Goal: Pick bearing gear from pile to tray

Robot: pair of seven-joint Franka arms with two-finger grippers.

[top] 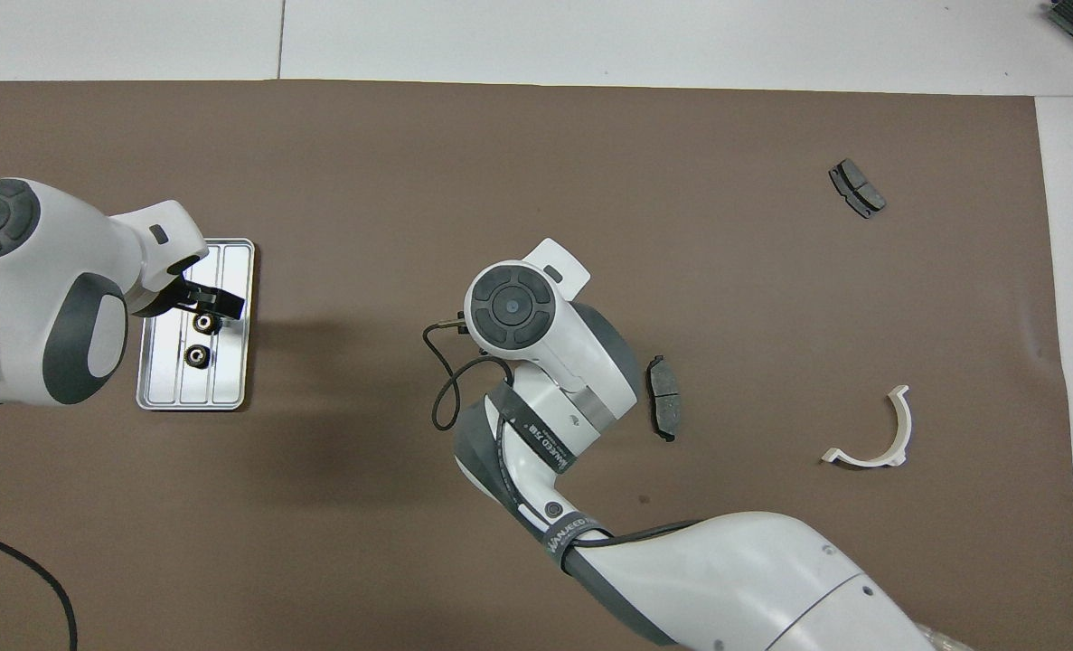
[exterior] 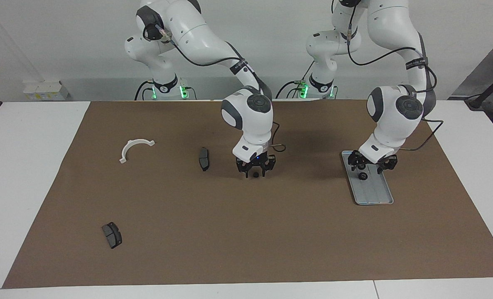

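Both claws spread open, holding nothing
Left claw over tray, two gears inside; right claw straddles a small black ring, away from the tray.

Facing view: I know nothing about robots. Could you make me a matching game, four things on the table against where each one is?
1. tray
2. white bracket
3. small black ring
4. left gripper

a. on the mat, below the open right gripper
b. over the tray, open
c. holds two gears
d. toward the right arm's end of the table

Pairs: 1-c, 2-d, 3-a, 4-b
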